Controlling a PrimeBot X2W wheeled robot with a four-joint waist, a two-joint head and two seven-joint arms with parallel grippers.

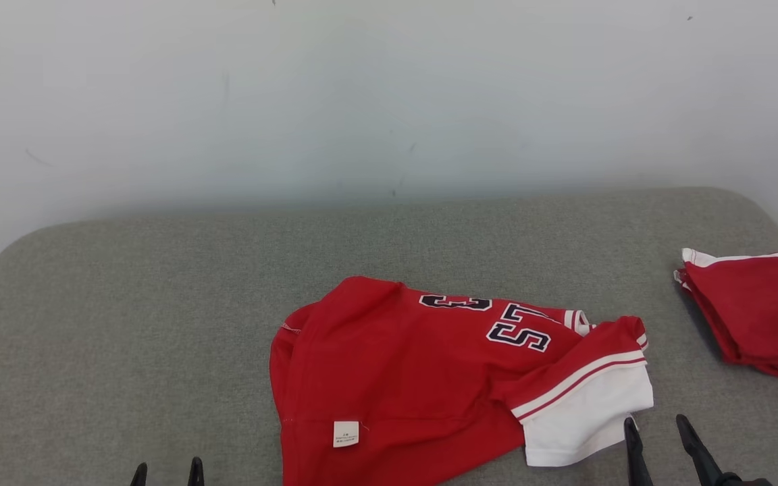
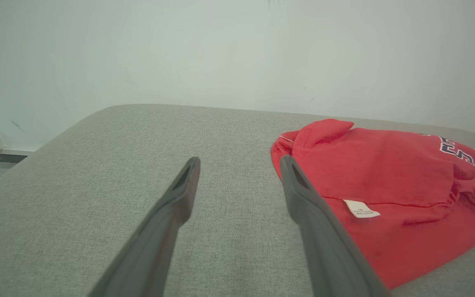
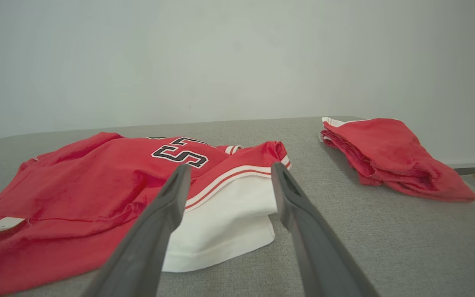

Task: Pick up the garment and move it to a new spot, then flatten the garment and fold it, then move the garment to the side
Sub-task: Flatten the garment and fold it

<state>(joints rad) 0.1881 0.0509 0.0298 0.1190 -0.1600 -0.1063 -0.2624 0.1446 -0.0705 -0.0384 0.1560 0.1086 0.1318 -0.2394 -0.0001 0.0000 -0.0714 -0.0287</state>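
Left gripper point(image 2: 238, 161): the two fingers are spread wide, with nothing between them but the bare grey padded surface point(image 2: 97, 206). They hold nothing. The crumpled red garment point(image 2: 386, 165) lies just off the outer side of its inboard finger. That finger crosses the cloth's edge in the left wrist view; contact cannot be confirmed.

Right gripper point(image 3: 230, 167): fingers equally wide apart and gripping nothing. The garment's white sleeve point(image 3: 225, 218) lies directly ahead of and between the two fingertips. In the head view the inboard tip of this gripper point(image 1: 656, 422) stands at the sleeve's near corner; whether it touches cannot be told.

Garment point(image 1: 416, 364): it lies bunched, not flat, ahead of and between the two grippers. Its long axis runs crosswise from the left gripper point(image 1: 167, 466) toward the right one. The white sleeve point(image 1: 585, 412) forms the end nearest the right fingers. The dark lettering sits on the side away from both grippers, and a small white label point(image 1: 346, 433) on the near side.

A second red garment, folded point(image 1: 754, 310), lies ahead of the right fingers on their outboard side, well apart from the first.
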